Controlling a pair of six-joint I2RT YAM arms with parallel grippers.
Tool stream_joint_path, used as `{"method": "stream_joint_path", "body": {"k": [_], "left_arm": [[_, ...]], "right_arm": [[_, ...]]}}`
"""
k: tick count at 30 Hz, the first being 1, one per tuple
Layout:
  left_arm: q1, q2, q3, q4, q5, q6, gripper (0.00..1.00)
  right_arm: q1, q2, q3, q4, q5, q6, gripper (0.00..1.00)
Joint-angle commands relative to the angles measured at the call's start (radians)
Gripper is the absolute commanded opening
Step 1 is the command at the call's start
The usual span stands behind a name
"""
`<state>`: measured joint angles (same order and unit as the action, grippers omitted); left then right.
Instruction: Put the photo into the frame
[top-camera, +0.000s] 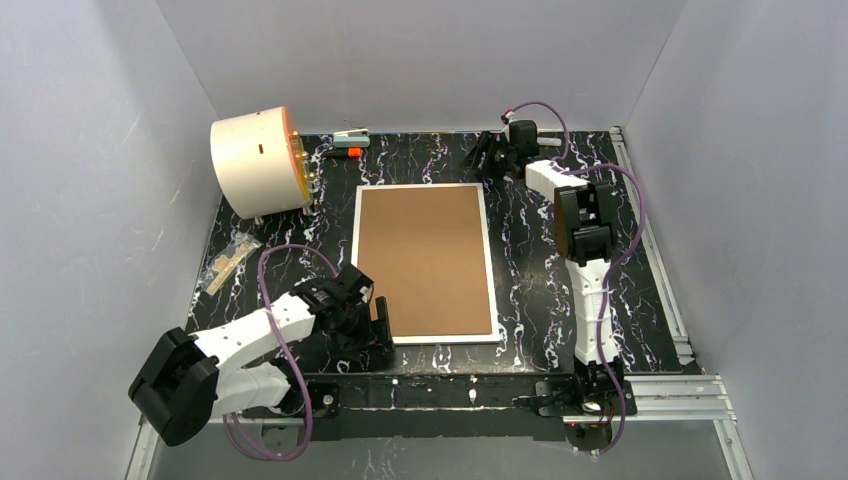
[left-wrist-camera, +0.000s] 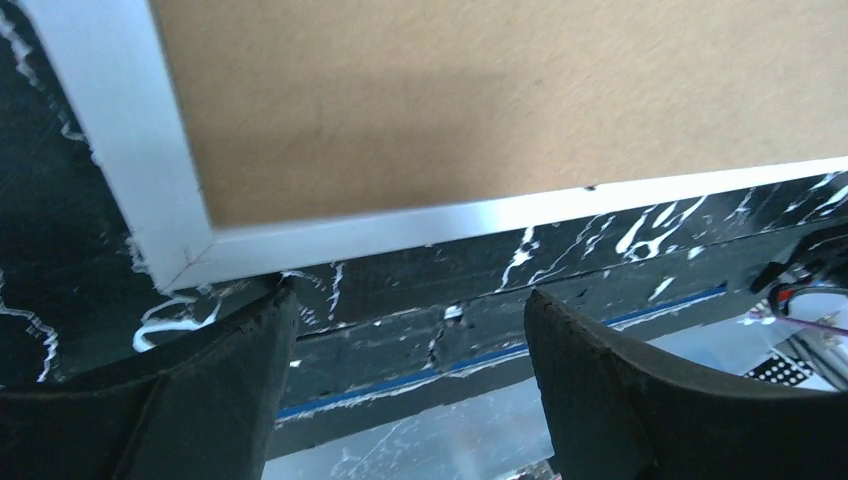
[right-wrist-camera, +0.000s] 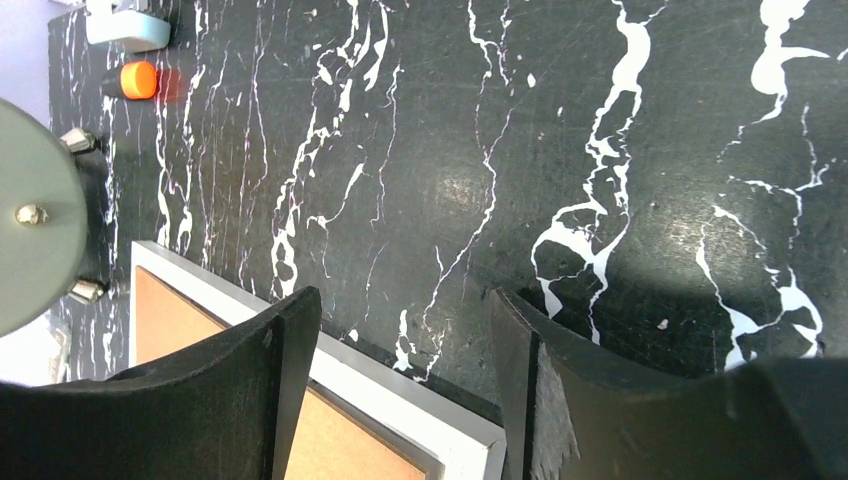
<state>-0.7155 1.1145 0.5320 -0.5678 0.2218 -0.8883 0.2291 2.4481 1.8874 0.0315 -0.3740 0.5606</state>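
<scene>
Both pairs of fingers stand apart, gripping nothing. Just beyond the tips of my left fingers lies one corner of the white frame, its brown board back facing up, flat on the black marbled tabletop. My right fingers hover above the opposite corner, which shows between their two tips.

Black white-veined marble tabletop, big cream cylindrical drum with an orange rim at far left, small orange-capped piece just right of it, flat tan scrap by the left edge.
</scene>
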Motion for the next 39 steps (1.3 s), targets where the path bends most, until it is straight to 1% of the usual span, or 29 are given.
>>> {"method": "stream_joint_path", "body": {"k": [1,4,7,11,15,18,20,23,26,28,33,36,39], "left_arm": [[-0.018,0.031,0.006,0.095,-0.116,-0.066,0.81],[-0.019,0.037,0.007,0.116,-0.177,-0.087,0.81],[-0.018,0.006,-0.004,0.141,-0.226,-0.112,0.81],[-0.015,-0.04,0.003,0.146,-0.301,-0.126,0.81],[0.005,-0.017,0.019,0.15,-0.308,-0.108,0.82],[0.029,0.023,0.033,0.171,-0.291,-0.079,0.82],[0.055,0.049,0.039,0.198,-0.269,-0.051,0.82],[0.119,0.082,0.046,0.247,-0.225,-0.005,0.82],[0.201,0.108,0.06,0.292,-0.146,0.053,0.82],[0.235,0.138,0.081,0.311,-0.11,0.103,0.82],[0.276,0.213,0.138,0.32,-0.052,0.189,0.82],[0.286,0.232,0.138,0.343,-0.031,0.197,0.82],[0.292,0.243,0.122,0.37,-0.017,0.198,0.82]], "right_arm": [[0.0,-0.026,-0.048,0.003,-0.049,-0.072,0.71],[0.0,-0.047,-0.086,-0.02,-0.083,-0.112,0.71],[-0.009,-0.079,-0.144,-0.03,-0.112,-0.129,0.71],[-0.053,-0.168,-0.292,0.014,-0.169,-0.073,0.7],[-0.078,-0.268,-0.439,0.051,-0.213,-0.043,0.7],[-0.08,-0.345,-0.536,0.05,-0.251,-0.025,0.68],[-0.08,-0.399,-0.637,0.073,-0.255,0.004,0.68],[-0.08,-0.491,-0.76,0.084,-0.214,0.043,0.67],[-0.084,-0.592,-0.867,0.057,-0.139,0.066,0.67],[-0.086,-0.667,-0.938,0.048,-0.101,0.085,0.67],[-0.086,-0.838,-1.094,0.029,-0.082,0.133,0.67],[-0.086,-0.931,-1.166,0.004,-0.074,0.148,0.67],[-0.086,-1.021,-1.207,-0.063,-0.025,0.148,0.67]]}}
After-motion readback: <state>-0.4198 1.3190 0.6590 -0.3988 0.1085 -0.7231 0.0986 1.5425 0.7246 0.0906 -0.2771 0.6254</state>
